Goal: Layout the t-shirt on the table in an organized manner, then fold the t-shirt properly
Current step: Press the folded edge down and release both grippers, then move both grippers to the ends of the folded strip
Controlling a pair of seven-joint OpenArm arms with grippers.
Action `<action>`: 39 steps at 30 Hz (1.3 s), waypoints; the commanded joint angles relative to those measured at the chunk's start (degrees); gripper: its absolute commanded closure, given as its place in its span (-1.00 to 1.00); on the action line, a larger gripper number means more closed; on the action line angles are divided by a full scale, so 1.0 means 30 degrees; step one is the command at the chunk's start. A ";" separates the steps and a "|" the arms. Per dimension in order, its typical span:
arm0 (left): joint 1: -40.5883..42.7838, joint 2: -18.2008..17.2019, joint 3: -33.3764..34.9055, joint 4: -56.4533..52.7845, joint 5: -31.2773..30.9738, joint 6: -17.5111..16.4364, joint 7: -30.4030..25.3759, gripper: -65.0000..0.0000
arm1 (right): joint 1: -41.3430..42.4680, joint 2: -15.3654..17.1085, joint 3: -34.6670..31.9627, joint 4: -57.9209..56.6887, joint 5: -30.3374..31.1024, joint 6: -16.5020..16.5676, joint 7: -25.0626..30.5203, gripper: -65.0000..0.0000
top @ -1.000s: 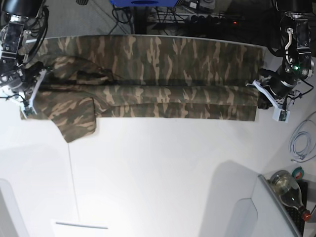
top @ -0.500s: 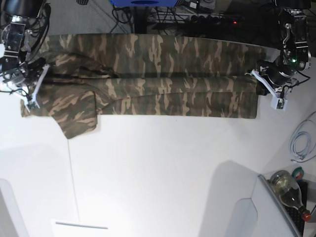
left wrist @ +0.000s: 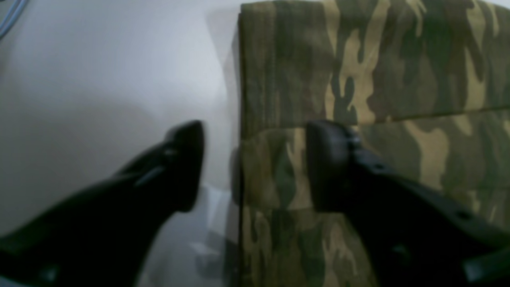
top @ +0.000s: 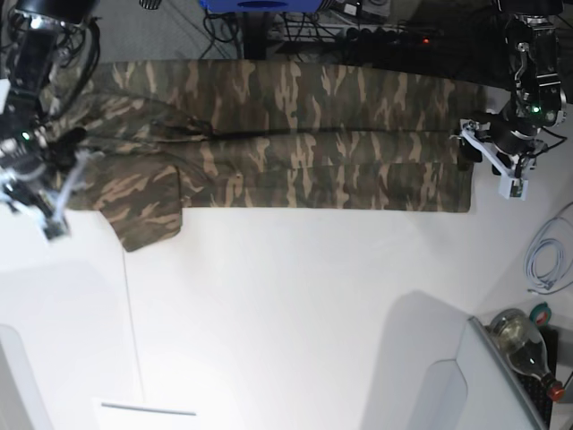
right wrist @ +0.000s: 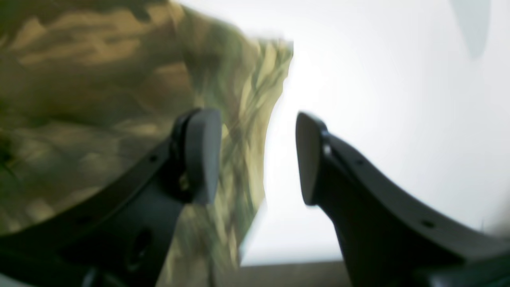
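Note:
The camouflage t-shirt (top: 295, 134) lies folded lengthwise in a long band across the far part of the white table (top: 295, 313), with one sleeve (top: 148, 210) sticking out at the near left. My left gripper (top: 479, 148) is open at the shirt's right edge. In the left wrist view (left wrist: 255, 167) one finger is over the cloth (left wrist: 358, 79) and the other over bare table (left wrist: 99, 79). My right gripper (top: 58, 179) is open at the shirt's left end. In the blurred right wrist view (right wrist: 257, 157) the cloth edge (right wrist: 99, 79) lies behind one finger, holding nothing.
A grey cable (top: 546, 260) and a glass bottle (top: 524, 345) lie at the right edge. A thin dark seam (top: 132, 305) runs down the table. Cables and a blue object (top: 260, 4) sit beyond the far edge. A grey panel (top: 430, 376) stands near right.
The shirt's folded layer has shifted toward the far edge and lies flatter. My right arm has moved nearer and higher at the shirt's left end. My left arm has moved slightly farther.

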 commanded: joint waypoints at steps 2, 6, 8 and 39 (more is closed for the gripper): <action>-0.0165 -0.0154 -0.1116 0.0374 -0.0160 0.0066 -0.0377 -0.49 | 0.1682 0.0141 -0.1175 -0.1047 0.0043 -0.0075 0.0526 -0.07; -0.0077 0.0549 -0.4193 0.1840 -0.0189 0.0007 -0.0377 -0.55 | 0.5462 0.0346 -0.2464 -0.6615 0.0043 -0.0075 0.0849 -0.12; 0.0509 0.1018 -0.6215 0.2631 -0.0189 -0.0315 -0.0377 -0.55 | 0.7045 0.0434 -0.2611 -0.9457 0.0043 -0.0163 0.2255 -0.12; 0.1623 0.1897 -1.0904 0.1312 0.0016 -0.5532 -0.0406 -0.54 | 0.0862 -0.1207 -0.2787 0.0477 0.0073 0.0717 -0.0822 1.00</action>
